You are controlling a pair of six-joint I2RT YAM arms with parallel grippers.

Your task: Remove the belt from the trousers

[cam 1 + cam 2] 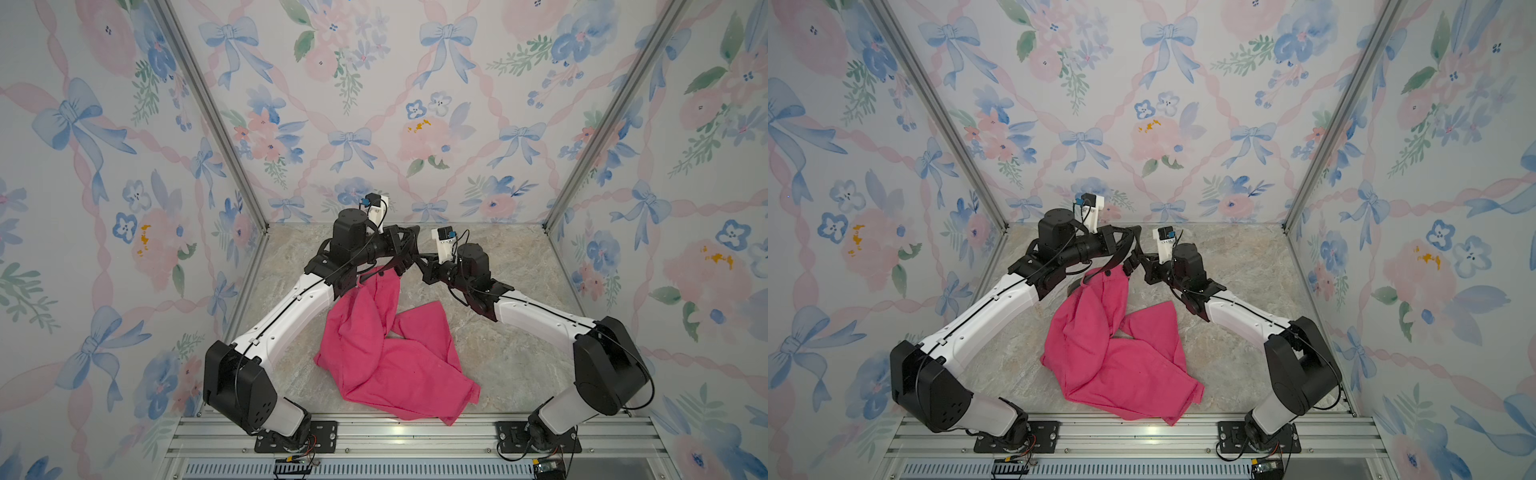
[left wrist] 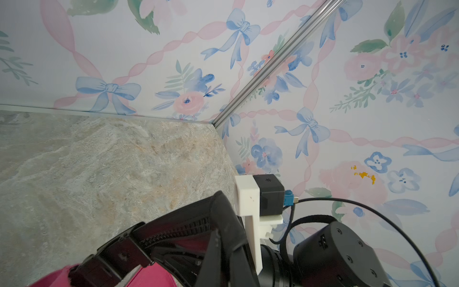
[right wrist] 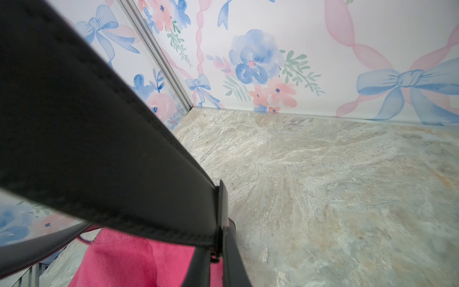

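Trousers [image 1: 395, 365] sprawl by the front edge of the stone-look tabletop [image 1: 498, 353], floral walls [image 1: 374, 124] around; left end effector [image 1: 405, 257] closed at their raised top, right end effector [image 1: 420, 262] clamps belt [image 3: 111, 161].

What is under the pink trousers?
Only the marbled table shows around the trousers; their waist end is lifted with the belt. Whatever lies beneath the folds is covered.

Hot-pink trousers [image 1: 395, 365] lie crumpled, legs crossed and spread flat, waist end raised at the far side. Black belt [image 3: 99, 149], stitched edges, runs taut above the waistband.
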